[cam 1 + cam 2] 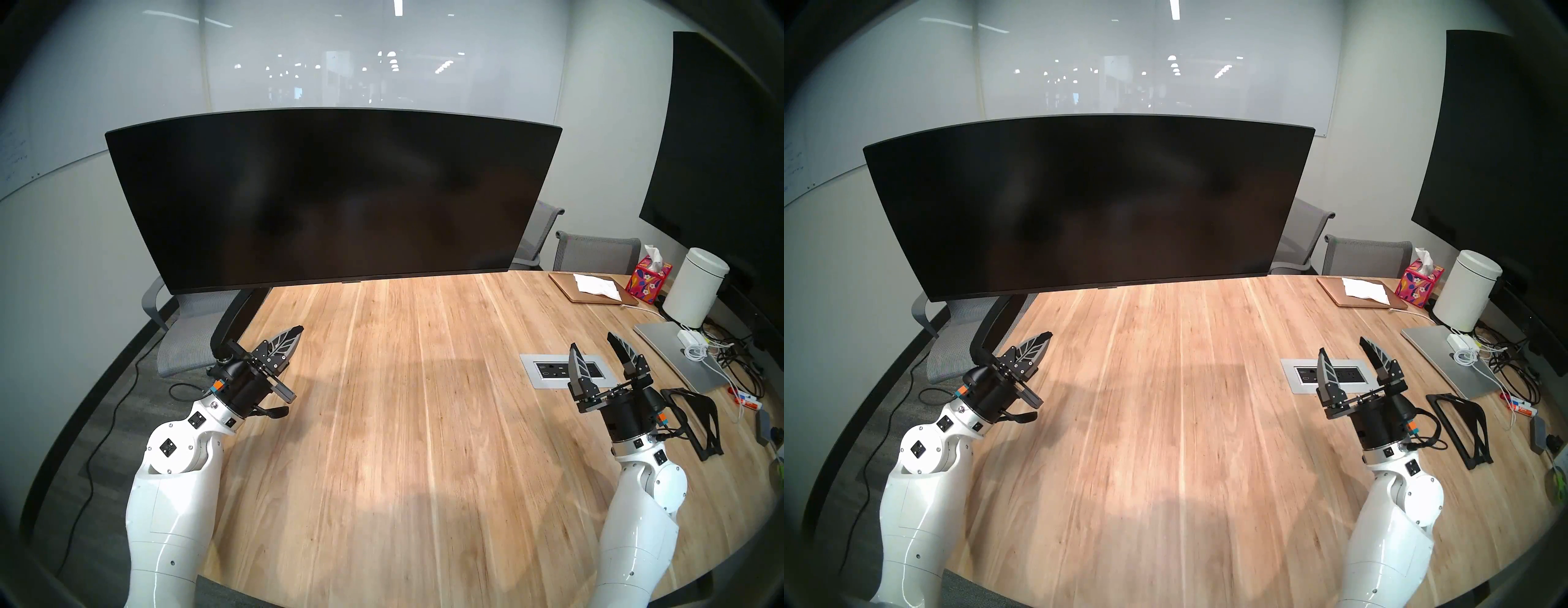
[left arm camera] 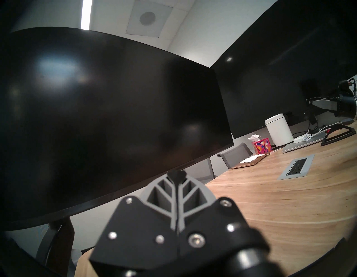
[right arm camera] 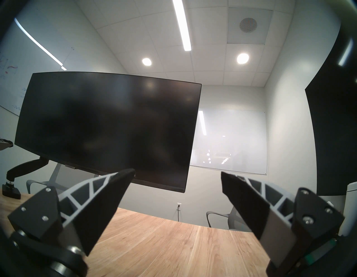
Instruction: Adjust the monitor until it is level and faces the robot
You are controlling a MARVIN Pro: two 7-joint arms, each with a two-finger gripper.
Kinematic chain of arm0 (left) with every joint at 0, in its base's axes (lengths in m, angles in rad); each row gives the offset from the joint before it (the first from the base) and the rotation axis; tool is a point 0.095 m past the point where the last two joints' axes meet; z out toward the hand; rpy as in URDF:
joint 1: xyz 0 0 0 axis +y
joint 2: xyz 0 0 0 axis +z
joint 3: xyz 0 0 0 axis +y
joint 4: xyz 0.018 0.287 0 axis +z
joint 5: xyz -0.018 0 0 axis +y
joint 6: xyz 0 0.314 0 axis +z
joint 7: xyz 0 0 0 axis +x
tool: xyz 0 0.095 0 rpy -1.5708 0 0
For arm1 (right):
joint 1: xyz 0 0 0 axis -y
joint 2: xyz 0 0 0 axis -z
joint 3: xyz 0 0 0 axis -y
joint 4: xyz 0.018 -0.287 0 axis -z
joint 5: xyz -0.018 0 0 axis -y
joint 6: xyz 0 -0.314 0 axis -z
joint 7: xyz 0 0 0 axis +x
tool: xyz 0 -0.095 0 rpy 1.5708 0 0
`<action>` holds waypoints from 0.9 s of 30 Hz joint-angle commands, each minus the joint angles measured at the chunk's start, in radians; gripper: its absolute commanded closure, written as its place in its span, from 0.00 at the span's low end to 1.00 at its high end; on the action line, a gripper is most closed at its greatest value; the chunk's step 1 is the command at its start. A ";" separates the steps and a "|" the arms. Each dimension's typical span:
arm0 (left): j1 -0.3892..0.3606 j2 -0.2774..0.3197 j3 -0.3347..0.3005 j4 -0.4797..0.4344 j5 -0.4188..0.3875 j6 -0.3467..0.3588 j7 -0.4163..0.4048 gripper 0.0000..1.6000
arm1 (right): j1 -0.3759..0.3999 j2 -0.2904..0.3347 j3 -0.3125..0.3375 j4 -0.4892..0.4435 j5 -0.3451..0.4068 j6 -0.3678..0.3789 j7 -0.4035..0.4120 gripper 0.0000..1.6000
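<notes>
You see the very wide, curved, glossy black monitor [image 1: 335,199] on its black jointed mount above the far left of the pale wooden plank table [image 1: 403,424], its left side lower. Your left gripper [image 1: 292,335] has its ribbed grey fingers pressed together, empty; your right gripper [image 1: 594,346] stands wide, empty. A white cylinder [image 1: 695,293] stands far right.

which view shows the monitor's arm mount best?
Right wrist: the arm mount shows from behind the monitor down to its clamp on the table. Both head views show only a curved section below the screen's left corner. Left wrist: a dark blurred bit.
</notes>
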 commanded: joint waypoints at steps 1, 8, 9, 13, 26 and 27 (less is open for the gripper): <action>-0.041 0.000 0.005 -0.004 0.004 0.000 0.007 1.00 | 0.003 -0.002 -0.001 -0.018 0.010 0.001 0.002 0.00; -0.070 -0.001 0.022 0.012 0.015 0.020 0.013 1.00 | 0.003 -0.002 -0.001 -0.019 0.010 0.001 0.002 0.00; -0.074 0.001 0.025 0.012 0.014 0.029 0.013 1.00 | 0.003 -0.002 -0.001 -0.018 0.010 0.001 0.002 0.00; -0.098 0.008 0.041 0.029 0.024 0.069 0.016 1.00 | 0.003 -0.002 -0.001 -0.018 0.010 0.000 0.002 0.00; -0.127 0.014 0.057 0.066 0.047 0.115 0.026 0.00 | 0.003 -0.002 -0.001 -0.018 0.010 0.001 0.002 0.00; -0.127 0.014 0.057 0.066 0.047 0.115 0.026 0.00 | 0.003 -0.002 -0.001 -0.018 0.010 0.001 0.002 0.00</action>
